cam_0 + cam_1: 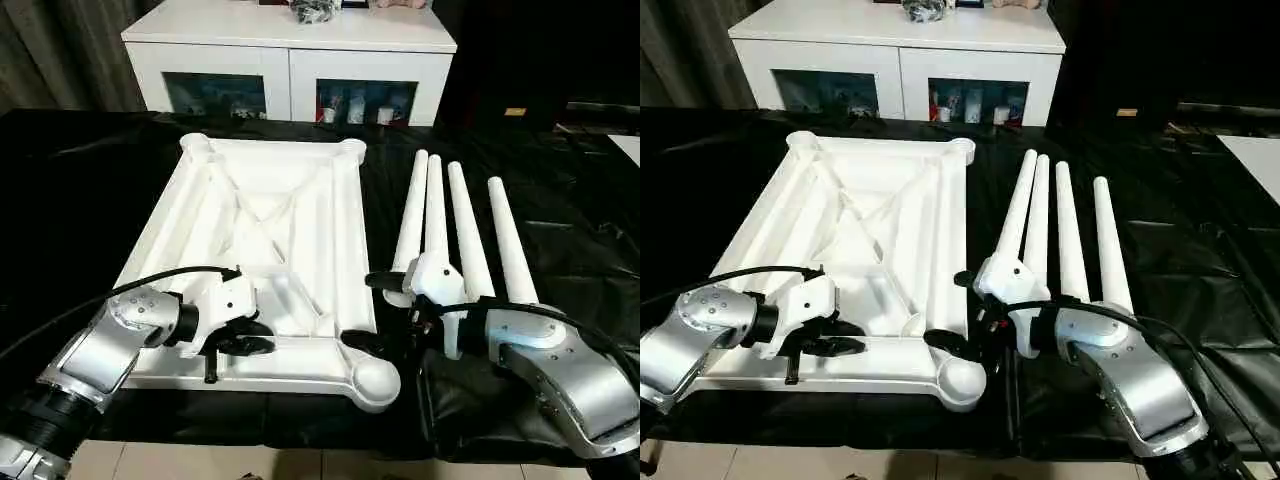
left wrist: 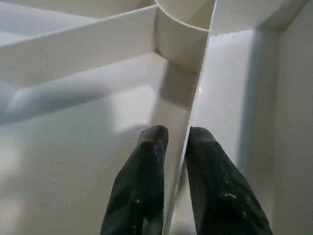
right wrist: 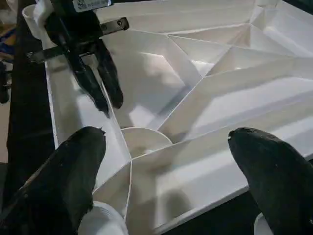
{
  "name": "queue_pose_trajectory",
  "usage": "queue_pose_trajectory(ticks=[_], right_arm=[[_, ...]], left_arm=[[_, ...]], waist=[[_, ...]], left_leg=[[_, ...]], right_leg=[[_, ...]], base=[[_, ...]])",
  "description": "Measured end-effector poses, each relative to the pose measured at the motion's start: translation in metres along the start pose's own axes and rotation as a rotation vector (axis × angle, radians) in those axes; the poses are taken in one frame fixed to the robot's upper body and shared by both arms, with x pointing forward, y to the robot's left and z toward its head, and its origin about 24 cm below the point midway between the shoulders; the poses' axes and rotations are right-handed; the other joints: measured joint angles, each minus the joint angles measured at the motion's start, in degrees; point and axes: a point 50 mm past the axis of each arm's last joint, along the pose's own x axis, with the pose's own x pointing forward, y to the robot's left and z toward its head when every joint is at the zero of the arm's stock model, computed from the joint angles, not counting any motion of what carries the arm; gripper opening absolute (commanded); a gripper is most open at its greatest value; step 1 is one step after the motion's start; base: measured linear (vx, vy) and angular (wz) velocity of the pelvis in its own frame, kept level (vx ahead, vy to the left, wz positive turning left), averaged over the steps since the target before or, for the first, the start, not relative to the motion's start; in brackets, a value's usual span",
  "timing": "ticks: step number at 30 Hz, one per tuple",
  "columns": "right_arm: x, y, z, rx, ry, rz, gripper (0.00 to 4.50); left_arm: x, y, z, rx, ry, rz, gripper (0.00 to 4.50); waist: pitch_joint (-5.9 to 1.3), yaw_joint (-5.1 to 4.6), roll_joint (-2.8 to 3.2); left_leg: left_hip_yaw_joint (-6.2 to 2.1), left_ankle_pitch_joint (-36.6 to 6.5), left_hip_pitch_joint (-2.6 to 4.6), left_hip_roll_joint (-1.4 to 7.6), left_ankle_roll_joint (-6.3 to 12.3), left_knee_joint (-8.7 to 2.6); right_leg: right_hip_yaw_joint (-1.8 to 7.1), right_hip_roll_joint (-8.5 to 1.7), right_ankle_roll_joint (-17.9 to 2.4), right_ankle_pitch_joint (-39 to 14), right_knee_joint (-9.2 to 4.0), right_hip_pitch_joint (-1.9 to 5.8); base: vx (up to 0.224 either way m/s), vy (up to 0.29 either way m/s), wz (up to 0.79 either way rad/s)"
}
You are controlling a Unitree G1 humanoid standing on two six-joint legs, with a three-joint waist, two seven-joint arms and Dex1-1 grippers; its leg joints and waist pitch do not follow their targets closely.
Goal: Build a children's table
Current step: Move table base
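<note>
Tabletop (image 1: 300,215) lies ribs-up; left claw (image 2: 177,142) pinches a thin rib (image 2: 188,122), right claw (image 3: 166,147) spread wide beside it.

Table tops: one white table top (image 1: 300,200), lying ribbed side up
Loose legs: four tapered white legs (image 1: 468,235), side by side right of the top
Corner sockets I can make out: three
Grippers: two, the left gripper (image 1: 238,347) and the right gripper (image 3: 166,181)
Cabinets: one white cabinet (image 1: 290,40) behind
Black sheets: one black cover (image 1: 80,190)
</note>
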Motion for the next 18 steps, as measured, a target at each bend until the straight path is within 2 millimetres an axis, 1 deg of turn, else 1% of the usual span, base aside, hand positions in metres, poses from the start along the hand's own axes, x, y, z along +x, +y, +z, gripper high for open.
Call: queue_pose_trajectory(ticks=[2, 4, 6, 8, 10, 12, 15, 18], right_arm=[[0.001, 0.000, 0.000, 0.001, -0.003, -0.007, 4.50], [0.002, 0.000, 0.001, 0.004, -0.012, -0.013, 4.50], [0.003, 0.000, 0.001, 0.005, -0.013, -0.023, 4.50], [0.004, 0.000, 0.002, 0.006, -0.022, -0.041, 4.50], [0.005, -0.001, 0.002, 0.003, -0.026, -0.055, 4.50], [0.005, -0.003, 0.001, 0.002, -0.026, -0.077, 4.50], [0.007, -0.007, 0.000, 0.018, -0.029, -0.119, 4.50], [0.008, -0.012, 0.004, 0.000, -0.037, -0.154, 4.50]], left_arm=[[0.003, 0.004, 0.000, -0.006, -0.001, 0.017, 0.25], [0.005, 0.009, 0.001, -0.002, 0.002, 0.063, 0.17], [0.006, 0.014, 0.000, -0.004, 0.008, 0.106, 0.11], [0.003, 0.021, -0.002, -0.006, 0.019, 0.165, 0.05], [0.000, 0.028, -0.004, -0.010, 0.027, 0.223, 0.01], [-0.002, 0.032, -0.006, -0.010, 0.031, 0.259, 0.01], [-0.003, 0.038, -0.005, -0.009, 0.028, 0.277, 0.01], [0.001, 0.041, -0.003, 0.005, 0.006, 0.271, 0.01]], waist=[[0.00, -0.06, 0.02], [0.00, -0.28, 0.01], [0.00, -0.83, 0.01], [0.01, -1.74, 0.00], [0.01, -2.21, -0.01], [0.01, -2.25, -0.01], [0.06, -1.69, 0.07], [0.13, -1.25, 0.21]], left_leg=[[0.02, 0.0, 0.01, 0.00, 0.00, 0.00], [0.02, 0.0, 0.01, 0.00, 0.00, 0.00], [0.02, 0.0, -0.08, 0.00, -0.05, -0.04], [0.02, 0.0, -0.06, 0.04, -0.09, -0.10], [0.02, 0.1, -0.11, 0.13, -0.19, -0.14], [0.02, 0.1, -0.12, 0.19, -0.20, -0.16], [0.03, 0.1, -0.11, 0.21, -0.20, -0.29], [0.06, 0.1, -0.09, 0.21, -0.20, -0.32]], right_leg=[[0.01, 0.00, 0.0, 0.0, -0.01, 0.02], [0.01, 0.00, 0.0, 0.0, 0.00, 0.02], [0.01, 0.01, 0.0, 0.0, 0.01, 0.04], [0.00, 0.04, 0.0, 0.0, 0.01, 0.01], [-0.05, 0.09, 0.0, 0.0, 0.01, -0.07], [-0.11, 0.13, 0.0, 0.0, -0.01, -0.08], [-0.14, 0.14, 0.0, 0.0, -0.09, -0.13], [-0.15, 0.13, 0.0, 0.0, -0.09, -0.15]], base=[[0.000, 0.000, 0.00], [0.000, 0.000, 0.00], [0.000, 0.000, 0.00], [0.000, 0.000, 0.00], [0.000, 0.000, 0.00], [0.000, 0.000, 0.00], [0.000, 0.000, 0.00], [0.000, 0.000, 0.00]])
